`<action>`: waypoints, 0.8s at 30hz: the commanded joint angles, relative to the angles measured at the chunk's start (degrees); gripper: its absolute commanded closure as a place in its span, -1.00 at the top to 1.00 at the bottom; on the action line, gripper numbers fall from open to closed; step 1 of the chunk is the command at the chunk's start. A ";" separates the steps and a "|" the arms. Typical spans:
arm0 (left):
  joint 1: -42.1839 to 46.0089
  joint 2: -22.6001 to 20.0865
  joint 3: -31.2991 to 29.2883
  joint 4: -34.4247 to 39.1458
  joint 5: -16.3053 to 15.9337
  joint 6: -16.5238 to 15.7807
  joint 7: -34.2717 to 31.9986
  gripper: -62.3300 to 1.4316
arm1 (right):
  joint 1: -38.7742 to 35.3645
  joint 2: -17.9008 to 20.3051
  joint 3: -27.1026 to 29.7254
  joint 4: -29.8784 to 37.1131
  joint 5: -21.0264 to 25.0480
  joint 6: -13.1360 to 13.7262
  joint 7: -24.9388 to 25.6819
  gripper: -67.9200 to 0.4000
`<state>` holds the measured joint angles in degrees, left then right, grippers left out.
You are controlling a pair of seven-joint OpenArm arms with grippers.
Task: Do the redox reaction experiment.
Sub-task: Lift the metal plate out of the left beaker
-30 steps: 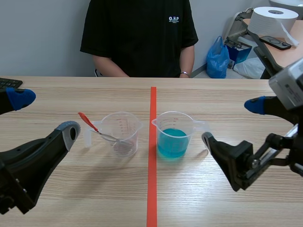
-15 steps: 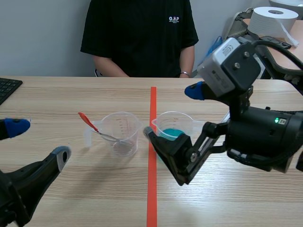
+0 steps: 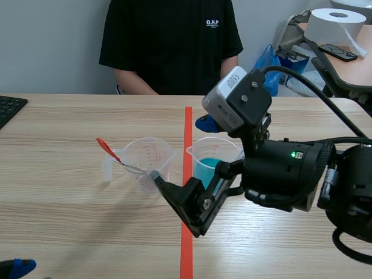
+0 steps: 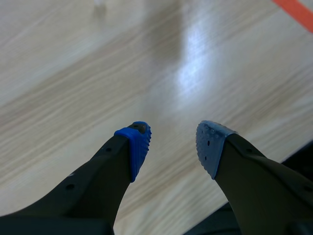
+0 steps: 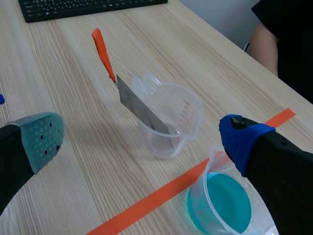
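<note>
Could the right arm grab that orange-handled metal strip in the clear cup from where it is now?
Probably yes. The right gripper is open, and the strip stands in the clear cup just ahead, between its fingers. The orange end pokes out, and nothing covers it.

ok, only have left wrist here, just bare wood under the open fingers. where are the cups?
Observer: Either side of the tape line. The clear cup holds an orange-handled metal tool, the other cup holds blue liquid.
Operator: right arm?
Observer: The right gripper is open and empty, with both cups ahead between its fingers.
Operator: anyone near?
Observer: A person sits across the table.
</note>
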<state>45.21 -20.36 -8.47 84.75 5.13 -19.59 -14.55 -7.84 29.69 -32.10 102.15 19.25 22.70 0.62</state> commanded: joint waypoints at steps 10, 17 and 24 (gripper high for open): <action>7.15 2.56 -7.28 -6.03 10.56 4.04 -16.06 -0.84 | 6.40 -3.58 -4.46 -2.21 -0.48 -0.44 0.81 1.00; 10.25 2.47 -10.71 -8.96 15.43 4.02 -21.16 -0.84 | 10.71 -8.83 -8.63 -7.32 -5.51 -1.18 0.59 1.00; 13.46 2.10 -11.17 -9.88 15.69 4.04 -23.89 -0.84 | 15.98 -13.92 -14.01 -13.57 -7.30 -3.91 -0.31 1.00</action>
<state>58.19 -18.20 -19.29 74.06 21.23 -15.62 -37.65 6.81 16.27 -46.19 88.53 11.73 19.18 -0.19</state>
